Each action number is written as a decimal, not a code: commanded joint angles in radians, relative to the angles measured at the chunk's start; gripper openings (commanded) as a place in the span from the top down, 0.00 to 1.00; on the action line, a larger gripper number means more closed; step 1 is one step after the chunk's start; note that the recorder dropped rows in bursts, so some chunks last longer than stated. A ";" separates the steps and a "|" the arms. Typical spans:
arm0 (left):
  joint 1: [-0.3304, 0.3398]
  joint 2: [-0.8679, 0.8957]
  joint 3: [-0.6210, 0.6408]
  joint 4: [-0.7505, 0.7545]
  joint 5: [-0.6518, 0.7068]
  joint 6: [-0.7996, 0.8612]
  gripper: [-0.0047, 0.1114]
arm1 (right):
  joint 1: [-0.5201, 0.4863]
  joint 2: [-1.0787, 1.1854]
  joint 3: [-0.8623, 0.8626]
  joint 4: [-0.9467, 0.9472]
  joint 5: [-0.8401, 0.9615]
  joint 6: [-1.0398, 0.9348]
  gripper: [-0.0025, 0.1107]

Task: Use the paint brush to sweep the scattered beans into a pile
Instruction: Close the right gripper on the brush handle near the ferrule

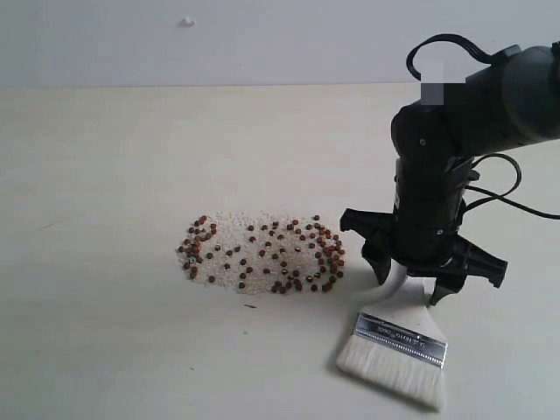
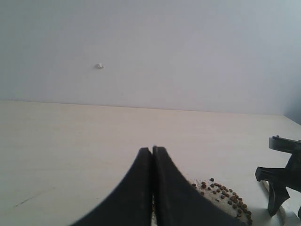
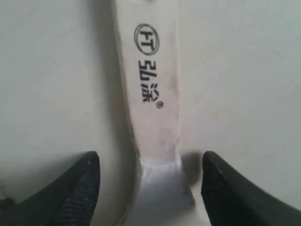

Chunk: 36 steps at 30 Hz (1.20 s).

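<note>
The beans (image 1: 262, 254) lie scattered over a patch of fine white grains at the table's middle; part of them shows in the left wrist view (image 2: 225, 193). The paint brush (image 1: 401, 339) lies flat on the table to their right, off-white bristles toward the front edge. Its pale handle (image 3: 153, 94), printed with black characters, runs between the fingers of my right gripper (image 1: 409, 284) (image 3: 150, 162). That gripper is open and straddles the handle with a gap on each side. My left gripper (image 2: 152, 149) is shut on nothing and stays left of the beans.
The pale tabletop (image 1: 114, 175) stretches to a plain wall at the back, which carries a small white mark (image 1: 187, 21). Black cables (image 1: 503, 188) hang from the right arm.
</note>
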 commanded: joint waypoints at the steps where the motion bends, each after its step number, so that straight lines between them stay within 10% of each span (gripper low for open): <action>1: 0.004 -0.005 0.006 -0.001 -0.002 0.000 0.96 | -0.009 0.019 0.001 0.028 -0.012 -0.034 0.45; 17: 0.004 -0.005 0.006 -0.001 -0.002 0.000 0.96 | -0.009 0.019 0.001 0.132 -0.010 -0.144 0.48; 36: 0.004 -0.005 0.006 -0.001 -0.002 0.000 0.96 | -0.009 0.019 0.001 0.140 0.009 -0.143 0.98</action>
